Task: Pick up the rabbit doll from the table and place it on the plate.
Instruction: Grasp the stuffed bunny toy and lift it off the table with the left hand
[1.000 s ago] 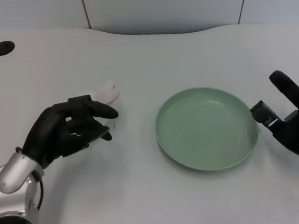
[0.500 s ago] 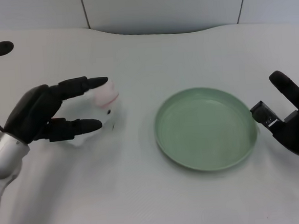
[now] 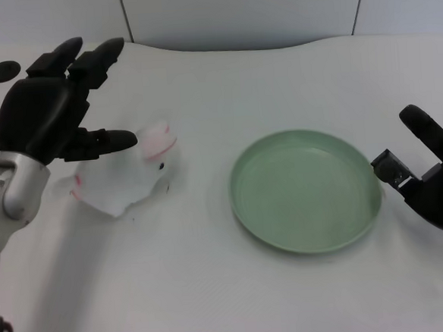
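Observation:
A white rabbit doll (image 3: 127, 176) with pink ear linings lies on the white table, left of the pale green plate (image 3: 307, 190). My left hand (image 3: 54, 105) hovers above and to the left of the doll with its fingers spread wide and nothing in it. Its thumb reaches toward the doll's upper side; whether it touches the doll I cannot tell. The plate holds nothing.
My right hand (image 3: 439, 177) waits at the right edge, just beside the plate's rim. A dark round hole (image 3: 4, 71) sits in the table at the far left, another at the far right edge. The table's back edge runs along a grey wall.
My left hand has opened and lifted up and back off the rabbit doll, which now lies mostly uncovered on the table. The plate and right hand have not moved.

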